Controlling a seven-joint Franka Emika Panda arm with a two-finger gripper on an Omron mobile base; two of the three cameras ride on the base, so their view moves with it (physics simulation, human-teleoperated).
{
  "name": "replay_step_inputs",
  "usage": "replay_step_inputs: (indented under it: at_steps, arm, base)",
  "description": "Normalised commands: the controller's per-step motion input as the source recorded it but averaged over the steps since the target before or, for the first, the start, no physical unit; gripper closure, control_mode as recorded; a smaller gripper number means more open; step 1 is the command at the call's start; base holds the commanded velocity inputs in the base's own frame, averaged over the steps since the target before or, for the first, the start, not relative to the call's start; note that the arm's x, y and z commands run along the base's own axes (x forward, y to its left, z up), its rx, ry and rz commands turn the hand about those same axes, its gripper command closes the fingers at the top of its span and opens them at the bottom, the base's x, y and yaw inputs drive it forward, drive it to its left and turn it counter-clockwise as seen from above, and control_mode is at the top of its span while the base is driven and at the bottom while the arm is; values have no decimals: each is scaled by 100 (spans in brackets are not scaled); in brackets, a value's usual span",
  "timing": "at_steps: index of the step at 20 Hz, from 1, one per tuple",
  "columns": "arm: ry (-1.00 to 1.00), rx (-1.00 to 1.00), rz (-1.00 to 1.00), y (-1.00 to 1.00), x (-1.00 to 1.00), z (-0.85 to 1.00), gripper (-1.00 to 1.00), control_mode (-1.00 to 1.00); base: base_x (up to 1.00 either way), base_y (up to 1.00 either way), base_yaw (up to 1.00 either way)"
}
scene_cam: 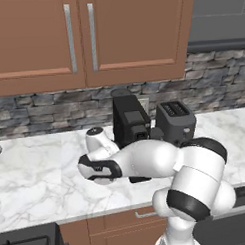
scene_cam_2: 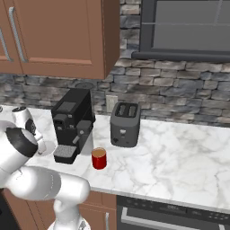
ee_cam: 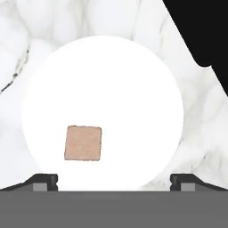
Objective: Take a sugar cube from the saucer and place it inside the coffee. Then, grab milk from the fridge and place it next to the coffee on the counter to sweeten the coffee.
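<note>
Looking straight down in the hand view, my gripper [ee_cam: 114, 181] is open, its two dark fingertips [ee_cam: 44, 181] set wide apart above the white saucer [ee_cam: 111, 84]. A tan sugar cube [ee_cam: 83, 143] lies on the saucer, left of its middle and nearer the left fingertip, touching neither. The saucer [scene_cam_2: 45, 148] sits on the marble counter [scene_cam_2: 179, 161] just left of the coffee machine. The coffee [scene_cam_2: 99, 158], a red cup, stands to the right of the machine's base. The milk and the fridge are out of view.
A black coffee machine [scene_cam_2: 72, 119] and a dark toaster [scene_cam_2: 125, 123] stand at the back of the counter [scene_cam: 36, 182]. Wooden wall cabinets [scene_cam: 91, 35] hang above. A dishwasher front [scene_cam_2: 170, 215] is below the counter edge, and a stove corner [scene_cam: 28, 243] is at the lower left.
</note>
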Motion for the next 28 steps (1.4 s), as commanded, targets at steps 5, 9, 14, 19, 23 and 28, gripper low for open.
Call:
replay_step_inputs:
  at_steps: [5, 9, 14, 19, 23, 28]
  arm:
    - [1, 0, 0, 4, 0, -21, -100, -100]
    - [0, 0, 0, 0, 6, -4, -100, -100]
    - [0, 0, 0, 0, 19, 0, -100, -100]
    - [0, 0, -1, 0, 14, -14, -100, -100]
    - [0, 0, -1, 0, 15, -13, -100, -100]
    - [0, 0, 0, 0, 11, -4, 100, -100]
  base:
    - [0, 0, 0]
    - [0, 0, 0]
    - [0, 0, 0]
    - [0, 0, 0]
    - [0, 0, 0]
    - [0, 0, 0]
